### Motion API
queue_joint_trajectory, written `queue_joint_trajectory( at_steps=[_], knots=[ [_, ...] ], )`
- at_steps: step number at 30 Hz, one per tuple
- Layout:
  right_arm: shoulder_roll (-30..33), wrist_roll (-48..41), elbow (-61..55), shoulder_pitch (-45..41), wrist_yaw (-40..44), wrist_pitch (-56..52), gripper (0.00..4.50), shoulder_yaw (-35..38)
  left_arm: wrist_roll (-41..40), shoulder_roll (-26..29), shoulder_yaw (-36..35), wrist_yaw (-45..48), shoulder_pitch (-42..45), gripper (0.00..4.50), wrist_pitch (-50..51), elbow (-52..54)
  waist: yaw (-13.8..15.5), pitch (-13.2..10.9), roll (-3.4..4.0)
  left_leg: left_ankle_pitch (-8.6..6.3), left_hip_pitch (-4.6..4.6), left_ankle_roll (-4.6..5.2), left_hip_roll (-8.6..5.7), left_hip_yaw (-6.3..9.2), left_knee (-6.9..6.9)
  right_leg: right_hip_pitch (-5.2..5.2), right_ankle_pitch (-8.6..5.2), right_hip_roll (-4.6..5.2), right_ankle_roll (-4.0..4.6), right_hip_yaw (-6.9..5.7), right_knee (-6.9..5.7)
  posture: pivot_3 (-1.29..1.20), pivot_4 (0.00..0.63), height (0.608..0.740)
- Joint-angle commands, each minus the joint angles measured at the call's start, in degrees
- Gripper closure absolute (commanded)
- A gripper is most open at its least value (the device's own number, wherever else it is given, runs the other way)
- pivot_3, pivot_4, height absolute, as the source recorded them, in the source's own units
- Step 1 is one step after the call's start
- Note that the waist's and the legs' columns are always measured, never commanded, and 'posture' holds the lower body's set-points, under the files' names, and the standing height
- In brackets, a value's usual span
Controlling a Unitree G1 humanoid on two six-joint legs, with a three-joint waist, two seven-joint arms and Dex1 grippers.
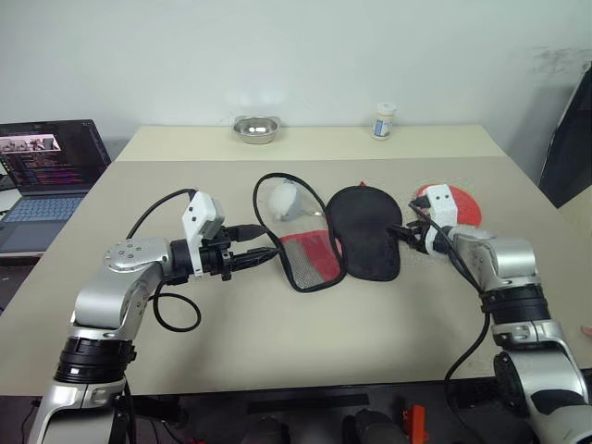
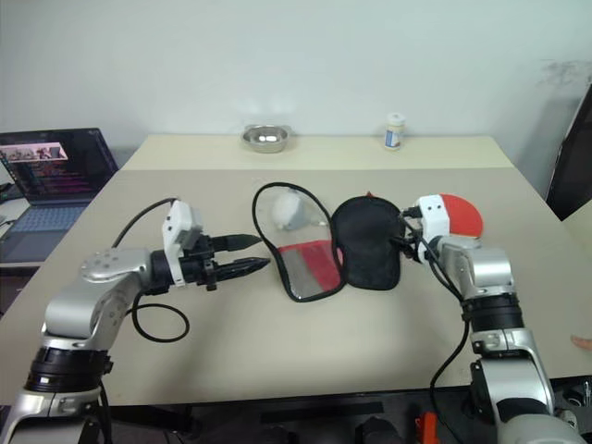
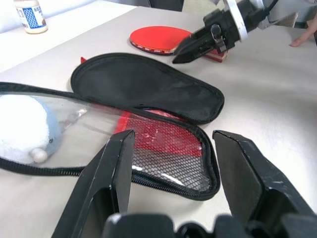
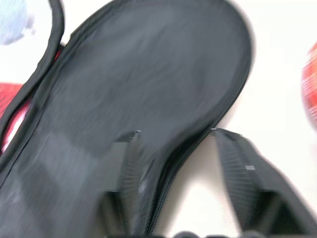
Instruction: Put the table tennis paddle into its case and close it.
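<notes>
Case [image 1: 363, 231] lying unzipped and splayed on the tan table [image 1: 277, 342], black half toward the right arm, red-and-mesh half [image 1: 310, 259] folded out toward the left arm, clear window panel beyond the mesh with a pale blue-white plush [image 1: 285, 199] behind it. Table tennis paddle [image 3: 157, 38] flat on the table just past the case's black half on the right arm's side, red face up, not in the case, partly hidden behind the right wrist. Right gripper [image 4: 176, 144] at the black half's edge nearest the paddle, fingers [image 4: 131, 158] spread, one over the black fabric, the other over bare table beside the seam, nothing clamped between. Left gripper [image 3: 171, 163] level with the mesh half's outer edge, fingers parted, hovering over bare table just short of it, holding nothing. Far behind the case, steel bowl [image 1: 255, 128] and small white bottle [image 1: 384, 120] near the wall. Open laptop [image 1: 46, 166] well off beyond the left arm.
</notes>
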State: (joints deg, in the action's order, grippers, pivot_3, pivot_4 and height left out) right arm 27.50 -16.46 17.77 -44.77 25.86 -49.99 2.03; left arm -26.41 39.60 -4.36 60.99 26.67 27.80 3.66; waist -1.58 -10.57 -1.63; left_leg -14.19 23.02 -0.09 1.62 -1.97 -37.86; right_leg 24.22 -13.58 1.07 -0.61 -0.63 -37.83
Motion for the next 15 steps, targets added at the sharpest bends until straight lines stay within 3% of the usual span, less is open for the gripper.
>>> queue_joint_trajectory(
  at_steps=[1,3,7,15],
  knots=[
    [5.69,-0.81,-1.98,-2.33,5.53,1.8,0.39,2.3,-1.69,-0.56,-0.42,-0.81,1.82,1.76,0.27,3.23,0.1,-0.01,0.0,0.0,0.01,0.0,-0.02,0.0,0.0,0.0,0.0,0.0,0.0,-0.01,0.01,0.0,0.15,0.74],
    [8.85,0.0,0.09,-2.74,6.7,3.0,0.03,2.83,-1.75,-0.65,0.04,-1.02,2.03,1.76,0.78,4.44,0.1,-0.02,0.0,0.0,0.03,0.0,-0.04,-0.01,0.0,0.0,0.0,0.0,-0.01,0.0,0.04,0.0,0.15,0.74],
    [11.83,2.84,7.76,-3.24,5.18,7.31,0.03,3.42,-0.74,-1.51,1.22,-2.27,4.14,1.76,0.19,5.33,0.07,-0.01,-0.01,0.0,0.02,0.01,-0.05,-0.01,0.0,-0.03,0.0,0.0,-0.01,0.01,0.09,0.0,0.15,0.74],
    [7.22,5.88,22.46,-6.59,-3.7,12.41,0.03,5.57,-0.48,-2.44,2.67,-1.88,9.3,1.76,-0.51,3.18,-0.5,-0.03,-0.01,0.0,-0.04,0.0,0.0,-0.09,0.02,-0.02,0.01,-0.03,0.0,0.13,0.02,0.0,0.15,0.74]
  ],
)
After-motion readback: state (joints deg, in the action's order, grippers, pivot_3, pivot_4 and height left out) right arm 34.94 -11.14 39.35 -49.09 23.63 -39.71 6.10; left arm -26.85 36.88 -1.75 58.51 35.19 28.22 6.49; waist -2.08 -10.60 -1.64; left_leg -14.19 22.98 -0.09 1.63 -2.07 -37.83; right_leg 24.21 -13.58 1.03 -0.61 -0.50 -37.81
